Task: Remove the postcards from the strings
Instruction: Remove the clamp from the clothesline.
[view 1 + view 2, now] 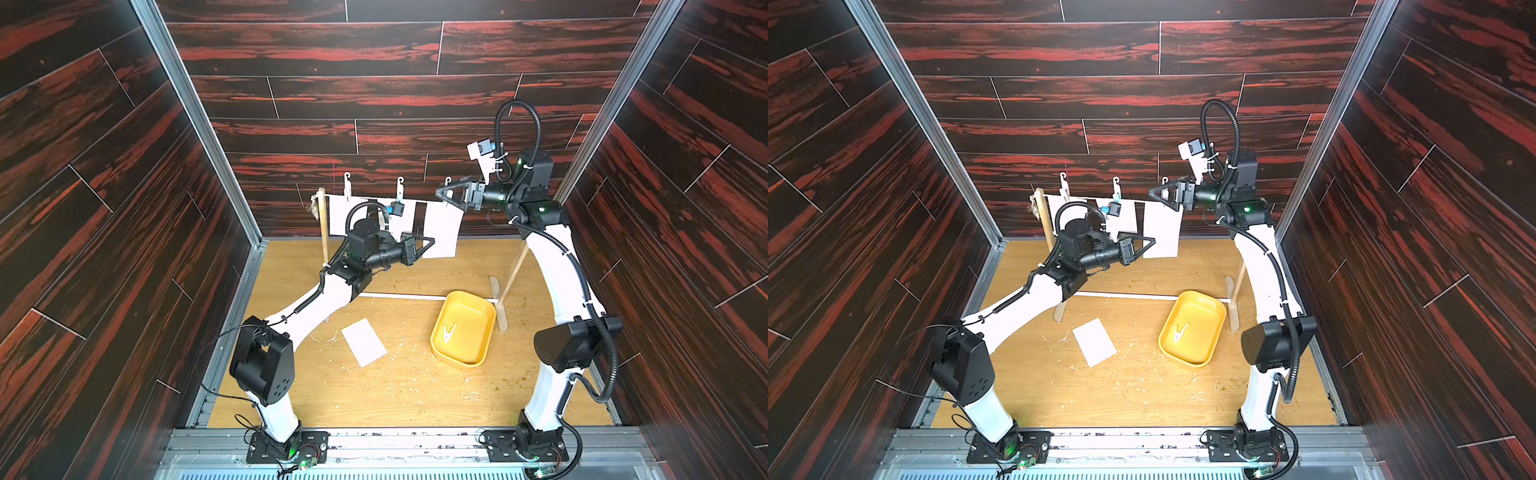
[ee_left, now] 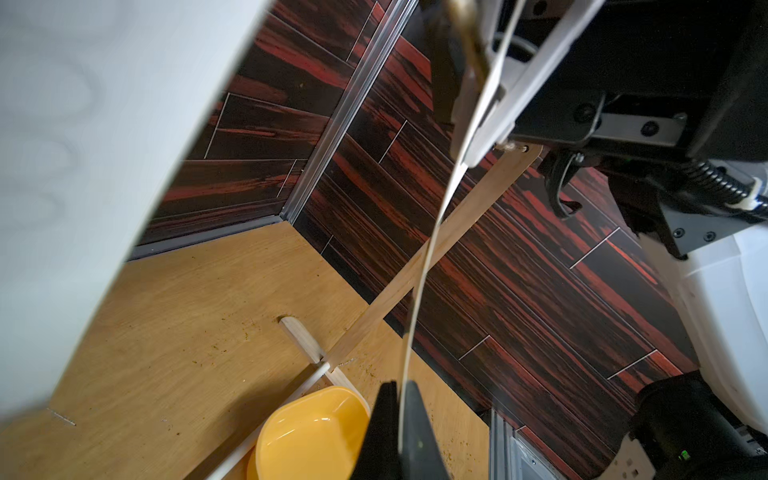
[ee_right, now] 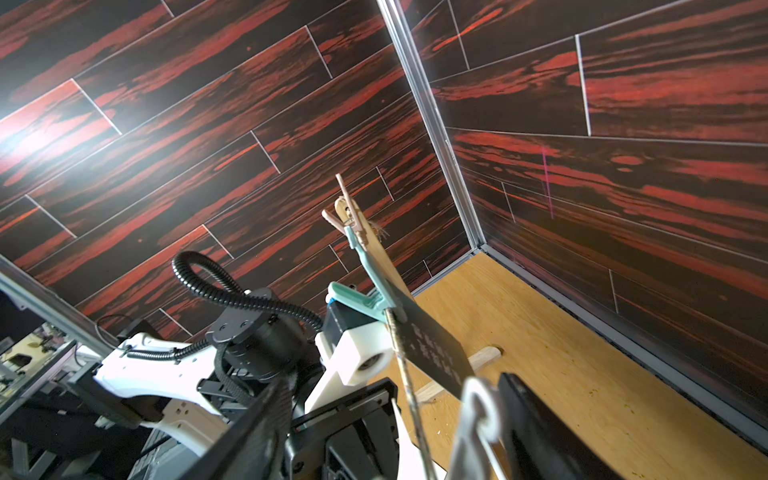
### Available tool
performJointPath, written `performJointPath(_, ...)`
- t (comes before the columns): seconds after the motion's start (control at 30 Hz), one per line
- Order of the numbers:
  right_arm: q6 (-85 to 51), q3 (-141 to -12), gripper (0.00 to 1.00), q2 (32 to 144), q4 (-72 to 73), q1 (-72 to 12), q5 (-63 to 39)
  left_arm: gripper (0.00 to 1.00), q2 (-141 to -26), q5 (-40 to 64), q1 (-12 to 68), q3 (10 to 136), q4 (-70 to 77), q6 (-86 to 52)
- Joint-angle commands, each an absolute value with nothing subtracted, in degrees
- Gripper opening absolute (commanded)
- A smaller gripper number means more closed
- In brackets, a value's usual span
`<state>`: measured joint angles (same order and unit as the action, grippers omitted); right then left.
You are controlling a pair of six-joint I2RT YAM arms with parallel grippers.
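Observation:
Three white postcards hang by clothespins from the string of a wooden stand; the rightmost postcard is in both top views. My left gripper is shut on this card's left edge, which the left wrist view shows edge-on. My right gripper is open at the string, its fingers on either side of the white clothespin on that card, closest to one finger. Another postcard lies flat on the table.
A yellow tray holding one clothespin stands on the table right of the loose card. The stand's right post and white bottom rod lie behind it. Dark walls enclose three sides.

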<state>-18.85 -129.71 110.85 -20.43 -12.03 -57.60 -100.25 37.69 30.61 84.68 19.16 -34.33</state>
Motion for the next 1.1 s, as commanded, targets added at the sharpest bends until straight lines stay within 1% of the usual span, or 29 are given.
performJointPath(0.0,-17.16,-129.64,0.77,112.79,-20.62,-12.36,-60.58,0.00,-100.10,39.34,30.19,86.62,20.47,-34.93)
performJointPath(0.17,-16.00,-127.13,0.72,111.31,-19.65,-12.24,-61.70,0.00,-101.49,40.16,30.15,86.57,22.00,-36.44)
performJointPath(0.27,-15.29,-125.82,0.66,110.42,-19.21,-12.22,-61.60,0.00,-101.83,40.30,30.01,86.40,22.82,-37.22)
performJointPath(0.43,-15.56,-124.01,0.64,109.34,-17.81,-12.28,-61.69,0.00,-101.88,40.65,29.97,86.12,23.20,-37.63)
performJointPath(0.67,-15.63,-122.73,0.56,108.03,-16.88,-12.00,-61.44,0.00,-101.89,40.70,29.88,85.78,23.92,-38.39)
performJointPath(0.77,-15.63,-122.71,0.55,107.61,-16.79,-11.87,-61.26,0.00,-101.95,40.70,29.88,85.85,24.15,-38.54)
performJointPath(0.87,-15.56,-122.84,0.50,107.40,-16.68,-11.87,-61.34,0.00,-102.21,40.88,29.88,85.89,24.81,-39.12)
performJointPath(1.07,-16.49,-122.97,0.48,107.49,-16.09,-11.88,-61.96,0.00,-102.39,40.99,29.88,85.96,25.02,-39.49)
